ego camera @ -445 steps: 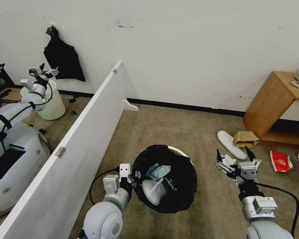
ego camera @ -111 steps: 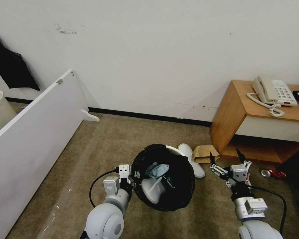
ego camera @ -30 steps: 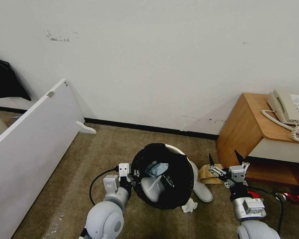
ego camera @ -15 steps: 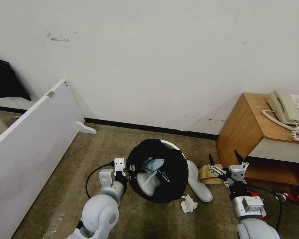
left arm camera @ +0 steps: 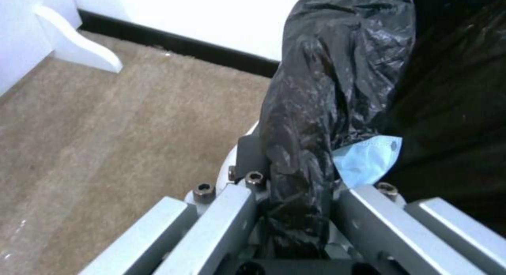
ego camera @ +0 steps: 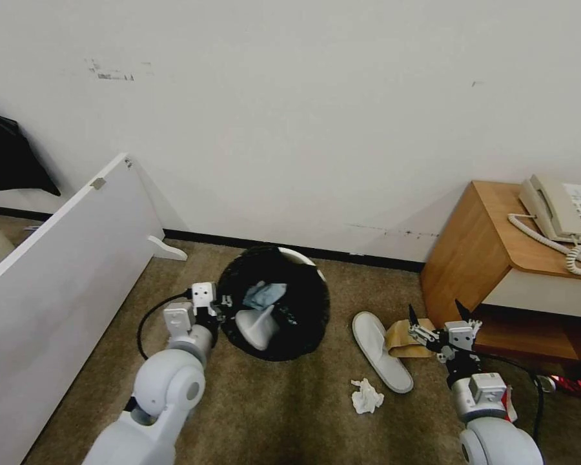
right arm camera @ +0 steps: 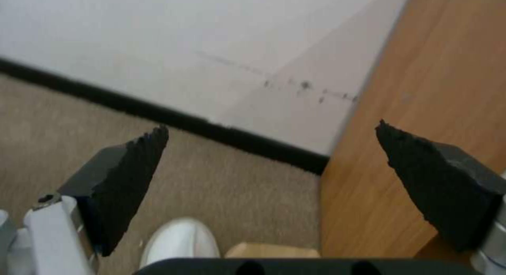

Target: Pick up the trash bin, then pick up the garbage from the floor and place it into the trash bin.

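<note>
Two end effectors divide the work: left end effector (ego camera: 221, 309) pinches the trash bin (ego camera: 274, 300) rim, holding it left, while right end effector (ego camera: 439, 318) hangs spread above the brown paper bag (ego camera: 403, 339), ready to collect litter.

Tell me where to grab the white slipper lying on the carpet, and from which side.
Judging by its pose, take the white slipper across its narrow width near the middle, coming down from above. It lies flat on the carpet, so only its long side edges offer a pinch. The open right gripper hangs closest, beside the brown paper bag.
</note>
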Available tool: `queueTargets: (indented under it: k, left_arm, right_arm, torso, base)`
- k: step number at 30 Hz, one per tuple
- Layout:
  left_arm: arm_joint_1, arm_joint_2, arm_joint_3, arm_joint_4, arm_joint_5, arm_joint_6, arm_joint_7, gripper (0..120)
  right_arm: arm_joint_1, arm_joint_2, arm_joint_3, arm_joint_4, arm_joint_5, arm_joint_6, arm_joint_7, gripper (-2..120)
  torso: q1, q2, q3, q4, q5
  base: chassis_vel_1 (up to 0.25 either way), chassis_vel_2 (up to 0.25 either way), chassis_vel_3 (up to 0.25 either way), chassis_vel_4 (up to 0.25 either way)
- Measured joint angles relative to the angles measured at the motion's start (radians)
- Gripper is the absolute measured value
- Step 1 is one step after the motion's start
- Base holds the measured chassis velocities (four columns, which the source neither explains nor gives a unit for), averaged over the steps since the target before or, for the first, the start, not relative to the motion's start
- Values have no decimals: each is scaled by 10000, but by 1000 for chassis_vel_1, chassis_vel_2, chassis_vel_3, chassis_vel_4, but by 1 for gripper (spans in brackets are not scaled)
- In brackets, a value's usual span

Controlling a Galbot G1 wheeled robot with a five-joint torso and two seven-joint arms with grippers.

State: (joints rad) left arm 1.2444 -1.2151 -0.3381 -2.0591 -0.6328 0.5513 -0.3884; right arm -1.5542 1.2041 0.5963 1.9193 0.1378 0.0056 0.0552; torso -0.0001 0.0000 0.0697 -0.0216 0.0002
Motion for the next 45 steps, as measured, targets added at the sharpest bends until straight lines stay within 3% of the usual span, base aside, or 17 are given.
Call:
queueTargets:
  k: [1,4,6,15,22,25,38,45]
  left_arm:
    - [8,76,-35,15,-84,20,-30,2]
    - [6,125,-54,34,-147,29,-54,2]
    - [-8,193,-72,76,-245,53,-76,2]
    - [77,125,-159,68,-283,91,-76,2]
    - [219,22,-232,-28,-259,96,-59,2]
    - [341,7,-263,-59,-285,99,7,2]
    - [569,75,-267,-76,-387,105,113,2]
    - [698,88,-266,-40,-389,105,226,2]
  right_arm:
    - [50,-693,-267,-35,367,-258,227,100]
    - [95,-1234,-476,-35,755,-459,417,100]
    - [224,-2331,-954,43,2016,-914,929,100]
    - [703,-4069,-1912,594,4786,-1862,2099,100]
    - [876,-4536,-2249,975,6387,-2390,2774,100]
    - [1097,-4520,-2586,1323,7960,-3354,4122,100]
    - [1435,-4765,-3122,1516,9604,-4897,5662,100]
    - [1988,-4571,-3675,900,10432,-5715,6658,100]
  torso:
    - [1,0,0,-1,1]
    - [0,0,0,0,0]
    - [0,0,1,0,0]
    - [1,0,0,0,0]
    - [1,0,-1,0,-2]
    - [1,0,-1,-2,-1]
    - [0,0,-2,-2,-3]
    - [0,0,-1,-1,0]
  base:
    - [0,0,0,0]
    - [0,0,0,0]
    - [0,0,0,0]
    - [0,0,0,0]
    - [0,0,0,0]
    - [0,0,0,0]
    - [0,0,0,0]
    - [0,0,0,0]
